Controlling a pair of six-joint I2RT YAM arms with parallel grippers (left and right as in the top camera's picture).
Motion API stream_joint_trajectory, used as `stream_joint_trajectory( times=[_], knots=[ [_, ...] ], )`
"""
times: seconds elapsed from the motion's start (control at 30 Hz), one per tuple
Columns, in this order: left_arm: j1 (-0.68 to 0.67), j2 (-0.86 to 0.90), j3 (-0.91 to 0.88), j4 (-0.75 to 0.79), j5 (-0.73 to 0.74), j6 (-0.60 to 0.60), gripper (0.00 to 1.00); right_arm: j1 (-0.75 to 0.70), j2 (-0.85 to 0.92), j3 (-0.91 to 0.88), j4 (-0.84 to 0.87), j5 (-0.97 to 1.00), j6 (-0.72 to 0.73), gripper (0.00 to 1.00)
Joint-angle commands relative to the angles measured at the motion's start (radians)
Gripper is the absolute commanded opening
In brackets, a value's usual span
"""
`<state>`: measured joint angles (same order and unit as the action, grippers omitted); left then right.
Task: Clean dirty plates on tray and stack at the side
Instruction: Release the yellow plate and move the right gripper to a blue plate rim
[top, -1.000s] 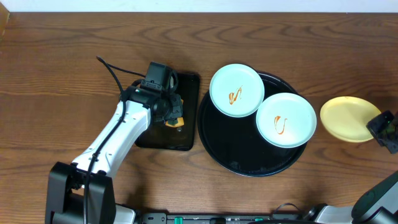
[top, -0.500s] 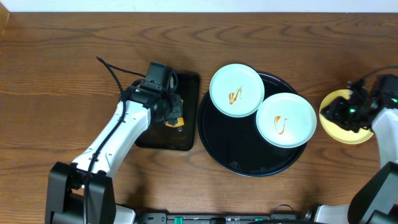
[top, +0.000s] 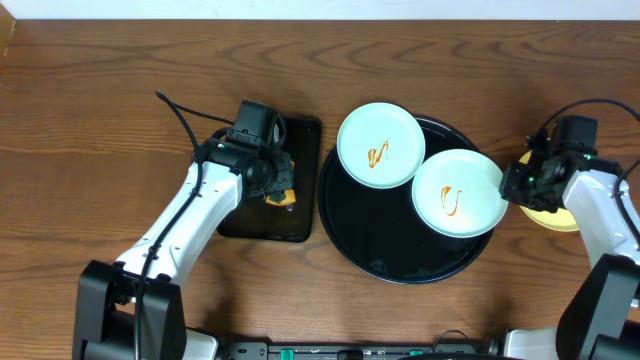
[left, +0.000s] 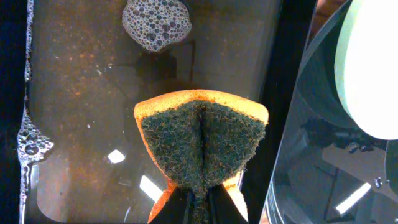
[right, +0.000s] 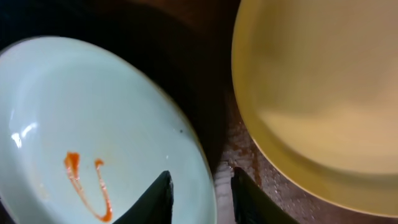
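My right end effector (right: 200, 179) straddles, jaws apart, the flat mint plate (top: 470, 175) at its 3 o'clock rim; left end effector (left: 200, 208) clamps the sponge (left: 200, 140).

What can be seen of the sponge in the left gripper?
The sponge is orange foam with a dark green scouring face. The left gripper pinches the middle, folding it so a crease runs down the scouring side. It sits over the rectangular black tray of brownish, bubbly water; contact with the water cannot be judged.

Left hand (left: 200, 208) clenched, right hand (right: 200, 196) slightly parted
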<state>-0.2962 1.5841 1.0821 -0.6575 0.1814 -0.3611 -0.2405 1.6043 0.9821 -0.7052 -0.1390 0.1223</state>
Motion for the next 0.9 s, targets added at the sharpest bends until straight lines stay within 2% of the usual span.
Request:
stream_joint_trajectory(
  times=[0.0, 0.17, 0.27, 0.57, 0.73, 0.87],
  knots=[
    [0.003, -0.004, 0.002, -0.008, 0.003, 0.016, 0.08, 0.006, 0.023, -0.036, 0.023, 0.002, 0.020, 0.25],
    [0.003, -0.004, 0.002, -0.008, 0.003, 0.016, 0.08, 0.006, 0.031, -0.082, 0.069, -0.001, 0.020, 0.14],
    [0.003, -0.004, 0.002, -0.009, 0.003, 0.016, 0.08, 0.006, 0.030, -0.087, 0.069, -0.021, 0.018, 0.02],
    [0.003, -0.004, 0.002, -0.008, 0.003, 0.016, 0.08, 0.007, -0.075, -0.086, 0.008, -0.153, -0.004, 0.01],
    [0.002, -0.004, 0.002, -0.008, 0.005, 0.016, 0.08, 0.018, -0.161, -0.087, -0.093, -0.165, -0.003, 0.01],
    [0.002, -0.004, 0.002, -0.003, 0.066, 0.016, 0.08, 0.057, -0.173, -0.090, -0.166, -0.165, -0.003, 0.01]
  ],
)
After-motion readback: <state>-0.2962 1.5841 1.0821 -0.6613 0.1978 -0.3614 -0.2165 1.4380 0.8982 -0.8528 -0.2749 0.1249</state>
